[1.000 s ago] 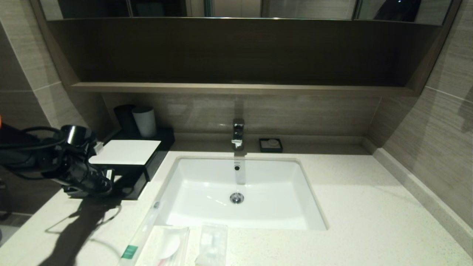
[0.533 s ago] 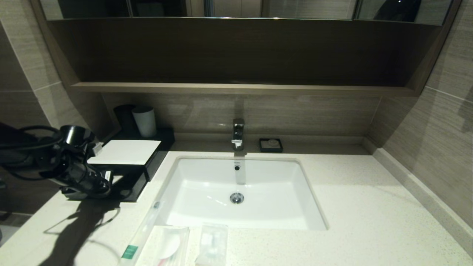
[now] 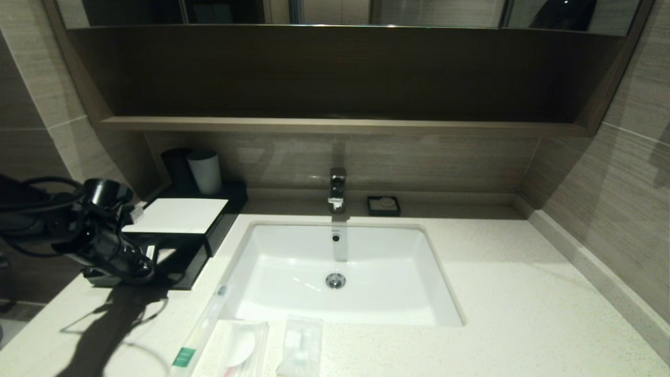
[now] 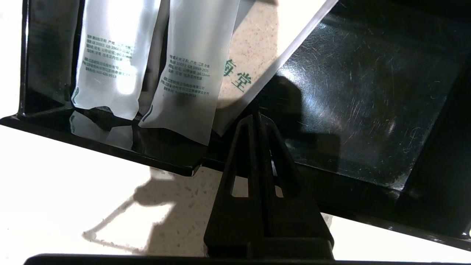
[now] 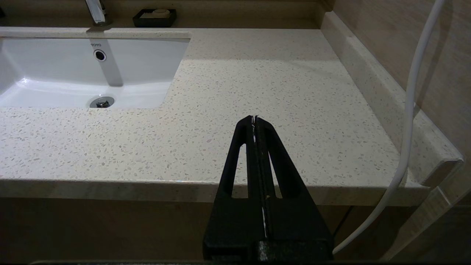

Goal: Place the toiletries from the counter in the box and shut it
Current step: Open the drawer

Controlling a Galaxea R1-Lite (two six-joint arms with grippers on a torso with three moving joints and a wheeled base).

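Spanning the whole scene, the counter (image 3: 502, 293) carries a white sink basin (image 3: 340, 272) set into it, which serves as the landmark. To the basin's left stands the box (image 3: 180, 230), black with a white top panel, its front drawer (image 4: 368, 106) pulled out; frosted packets (image 4: 187, 73) with green print lie in the drawer's one end, while its other end shows bare, scratched black floor. The left gripper (image 4: 256, 117) sits at the drawer's front lip, left of the basin, its fingers pressed together and pinching nothing. The right gripper (image 5: 254, 118), fingers likewise pressed together, hangs past the counter's front edge on the basin's right. Along the basin's near rim lie the toiletries: a long thin packet (image 3: 201, 330) with a green label, then two small flat packets (image 3: 238, 345) beside it.
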